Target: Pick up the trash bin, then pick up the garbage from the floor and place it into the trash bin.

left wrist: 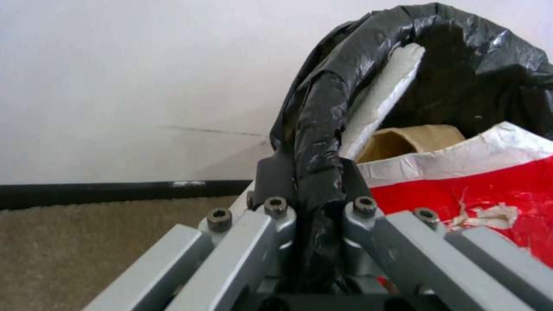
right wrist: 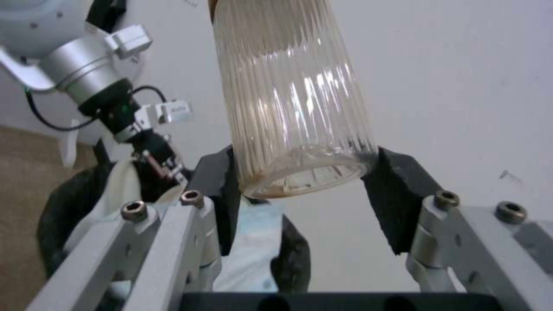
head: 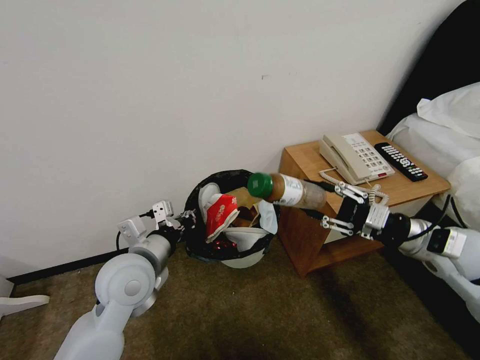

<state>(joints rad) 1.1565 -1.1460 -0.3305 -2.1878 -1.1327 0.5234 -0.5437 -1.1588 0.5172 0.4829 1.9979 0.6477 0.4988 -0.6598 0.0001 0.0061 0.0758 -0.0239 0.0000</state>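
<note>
My right gripper grasps the clear bottle by its base, long axis near-horizontal, green cap above the trash bin. My left gripper clamps the bin's rim.

Bottle cap above trash bin

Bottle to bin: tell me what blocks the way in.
Nothing stands between the bottle and the trash bin, but a red cup, brown paper and white litter already crowd its mouth.
</note>
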